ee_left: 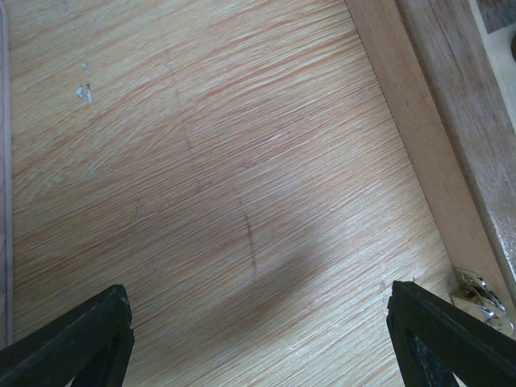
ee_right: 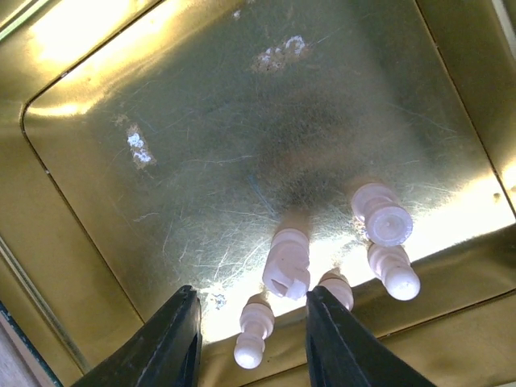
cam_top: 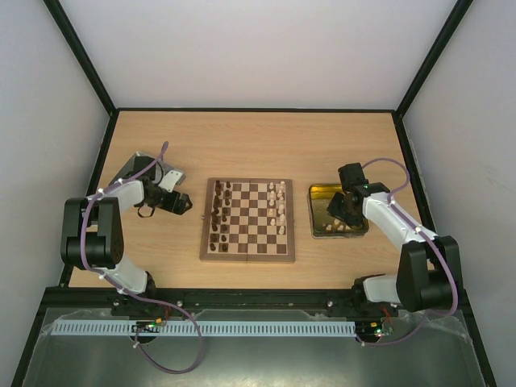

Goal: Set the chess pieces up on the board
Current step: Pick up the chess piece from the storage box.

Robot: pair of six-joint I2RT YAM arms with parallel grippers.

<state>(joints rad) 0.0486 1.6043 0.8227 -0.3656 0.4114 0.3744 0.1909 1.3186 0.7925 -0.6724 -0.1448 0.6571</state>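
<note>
Five cream chess pieces point(ee_right: 286, 262) in the gold tray point(ee_right: 81, 201), right of the board point(cam_top: 247, 220).
Right hand point(ee_right: 251, 292) apart around a pawn point(ee_right: 251, 334), not clamped — left hand point(ee_left: 260, 289) spread wide, left of the board.

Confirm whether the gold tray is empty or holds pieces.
Not empty: the right wrist view shows several cream pieces in the gold tray, clustered near one wall.

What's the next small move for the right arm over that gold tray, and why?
Probably lower the right gripper a little and close on the small cream piece framed between its fingers. The jaws stand open, wider than that piece, which sits in the gold tray already lined up with the gap, so no sideways shift looks needed.
</note>
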